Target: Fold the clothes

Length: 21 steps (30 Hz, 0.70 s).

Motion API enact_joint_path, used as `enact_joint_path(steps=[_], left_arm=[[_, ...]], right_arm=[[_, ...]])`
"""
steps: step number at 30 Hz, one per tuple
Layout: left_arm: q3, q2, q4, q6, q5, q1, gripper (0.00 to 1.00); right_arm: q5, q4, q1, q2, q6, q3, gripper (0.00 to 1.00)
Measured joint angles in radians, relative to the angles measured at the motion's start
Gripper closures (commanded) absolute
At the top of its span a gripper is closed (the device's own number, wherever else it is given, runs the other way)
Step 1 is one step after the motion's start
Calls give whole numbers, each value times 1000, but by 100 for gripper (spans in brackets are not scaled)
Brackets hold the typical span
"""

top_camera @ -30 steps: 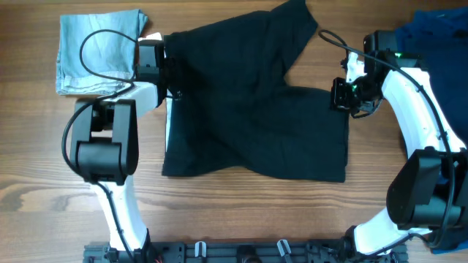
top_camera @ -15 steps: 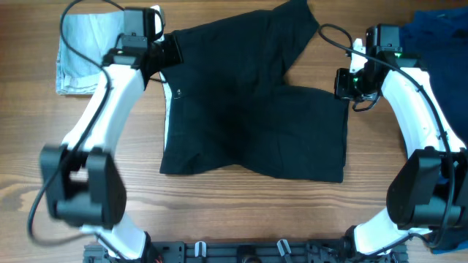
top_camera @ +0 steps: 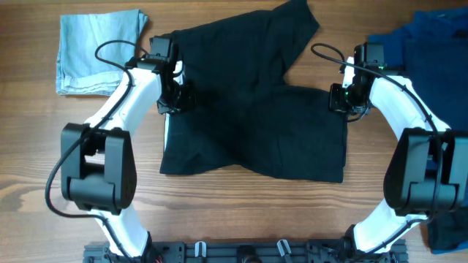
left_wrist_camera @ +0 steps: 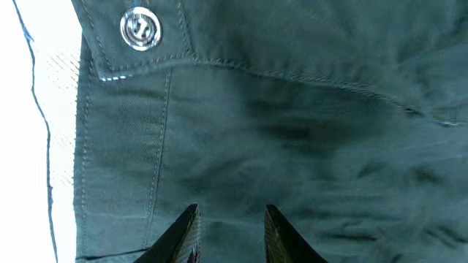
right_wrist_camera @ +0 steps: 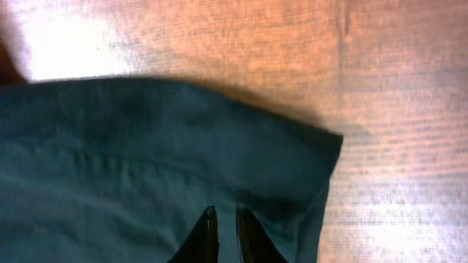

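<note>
From above, the black shorts (top_camera: 256, 109) lie on the tabletop (top_camera: 241, 212), stretched sideways between the arms; waistband at the left gripper (top_camera: 178, 95), leg end at the right gripper (top_camera: 338, 97); left wrist: gripper apart over cloth near the button (left_wrist_camera: 140, 29); right wrist: gripper almost together over the leg corner.

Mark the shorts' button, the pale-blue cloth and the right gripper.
button (left_wrist_camera: 140, 30): left wrist view, centre of its metal face.
pale-blue cloth (top_camera: 80, 36): overhead view, bare middle of the folded piece.
right gripper (right_wrist_camera: 225, 216): right wrist view, midway between fingertips.
</note>
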Motion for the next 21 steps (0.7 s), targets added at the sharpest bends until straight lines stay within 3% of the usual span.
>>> enact_joint_path(steps=[7, 8, 9, 13, 18, 21], left_arm=[[-18, 93, 0, 0, -7, 0, 73], [-20, 97, 0, 0, -10, 0, 76], [-20, 97, -4, 0, -21, 0, 85], [-21, 97, -14, 0, -58, 0, 88], [-20, 79, -25, 0, -80, -1, 83], [-20, -19, -43, -1, -93, -3, 78]], right_arm=[[31, 78, 0, 83, 3, 0, 89], [37, 105, -2, 95, 3, 2, 88], [41, 127, -2, 100, 3, 2, 83], [49, 205, -2, 110, 6, 3, 85], [60, 50, -2, 109, 7, 116, 85], [46, -111, -4, 51, 7, 217, 84]])
